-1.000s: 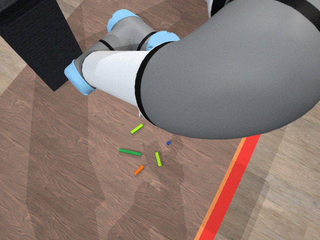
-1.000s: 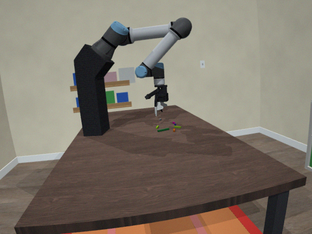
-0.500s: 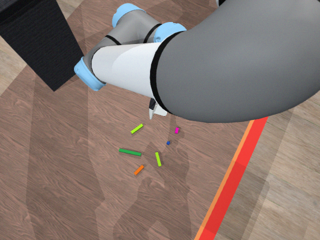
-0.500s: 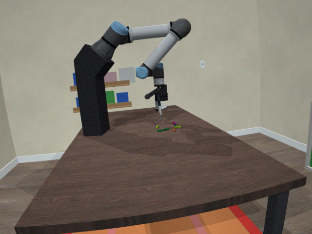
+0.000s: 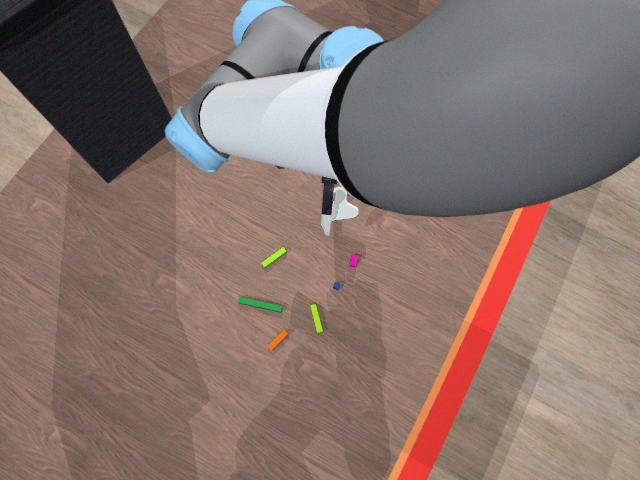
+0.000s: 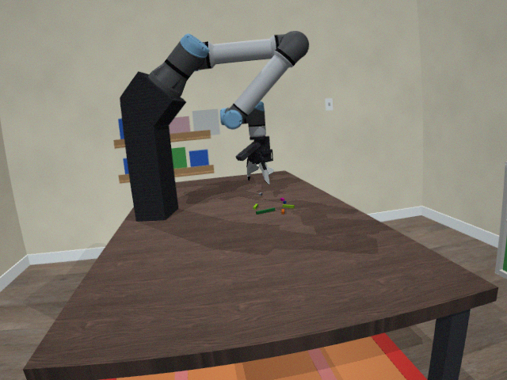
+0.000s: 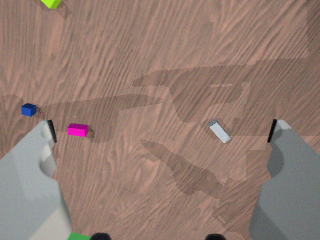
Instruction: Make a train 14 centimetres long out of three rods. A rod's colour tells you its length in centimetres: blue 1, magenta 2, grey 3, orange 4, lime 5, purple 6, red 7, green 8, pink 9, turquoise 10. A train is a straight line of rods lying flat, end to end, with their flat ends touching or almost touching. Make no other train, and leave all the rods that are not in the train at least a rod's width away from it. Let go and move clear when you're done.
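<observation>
Arm folded over, gripper (image 6: pixel 257 173) wide open and pointing down.

From the black pedestal (image 6: pixel 147 163) the upper arm (image 6: pixel 239 47) runs level to a raised elbow (image 6: pixel 293 43), and the forearm (image 6: pixel 256 88) slopes back down to the wrist (image 6: pixel 249 116). The fingers are spread wide apart with nothing between them, hanging above the table without touching it.
</observation>
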`<state>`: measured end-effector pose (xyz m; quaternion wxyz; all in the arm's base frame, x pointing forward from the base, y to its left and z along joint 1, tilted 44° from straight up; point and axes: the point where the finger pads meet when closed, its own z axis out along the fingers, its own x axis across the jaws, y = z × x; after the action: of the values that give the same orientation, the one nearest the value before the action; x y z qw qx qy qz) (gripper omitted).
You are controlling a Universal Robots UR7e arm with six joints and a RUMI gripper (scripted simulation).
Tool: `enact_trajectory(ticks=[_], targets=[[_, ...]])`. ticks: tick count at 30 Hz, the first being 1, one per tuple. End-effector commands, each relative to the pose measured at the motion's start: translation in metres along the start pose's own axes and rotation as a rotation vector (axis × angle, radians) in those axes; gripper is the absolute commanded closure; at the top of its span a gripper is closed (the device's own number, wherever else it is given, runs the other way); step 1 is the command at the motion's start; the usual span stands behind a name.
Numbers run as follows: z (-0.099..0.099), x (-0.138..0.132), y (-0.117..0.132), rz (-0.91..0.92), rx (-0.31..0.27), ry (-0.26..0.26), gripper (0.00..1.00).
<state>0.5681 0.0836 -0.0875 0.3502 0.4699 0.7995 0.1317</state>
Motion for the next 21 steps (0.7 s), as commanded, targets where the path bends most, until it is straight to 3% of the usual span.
enact_trajectory(ticks=[1, 21], targets=[[-0.0014, 0.0049, 0.0042, -0.139, -0.004, -0.001, 0.0], [-0.0036, 0.0131, 0.0112, -0.354, -0.007, -0.004, 0.0]])
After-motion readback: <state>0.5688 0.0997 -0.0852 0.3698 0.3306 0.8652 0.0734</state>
